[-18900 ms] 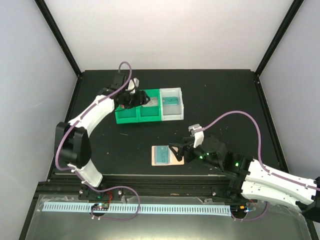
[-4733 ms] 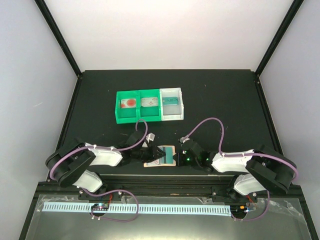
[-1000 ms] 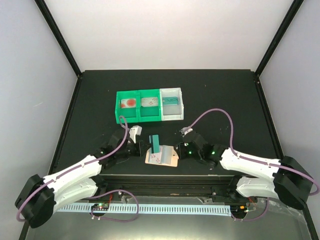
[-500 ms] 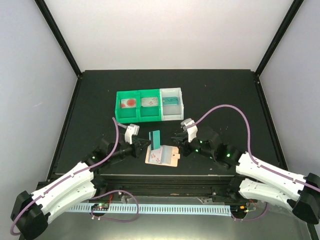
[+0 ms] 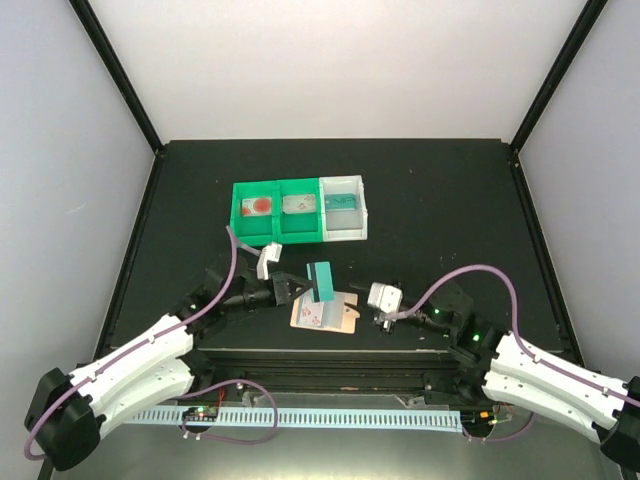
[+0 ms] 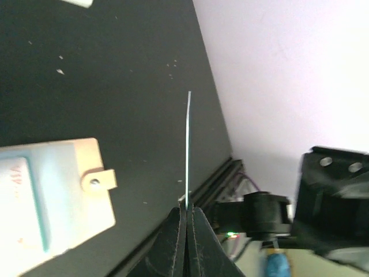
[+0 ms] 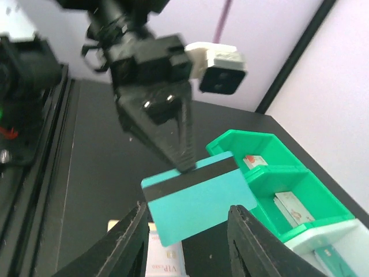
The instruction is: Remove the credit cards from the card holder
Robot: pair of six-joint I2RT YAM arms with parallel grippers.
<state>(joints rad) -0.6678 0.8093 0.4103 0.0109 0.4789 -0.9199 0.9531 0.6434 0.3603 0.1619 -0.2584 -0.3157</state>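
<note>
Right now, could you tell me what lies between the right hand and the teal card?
Nothing: in the right wrist view the credit card, pinched by the left hand, hangs in open air ahead of the open right hand, unobstructed.

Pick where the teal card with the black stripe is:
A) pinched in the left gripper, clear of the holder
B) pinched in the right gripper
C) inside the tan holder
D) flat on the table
A: the left gripper pinches the credit card by one edge, held up off the card holder.
</note>
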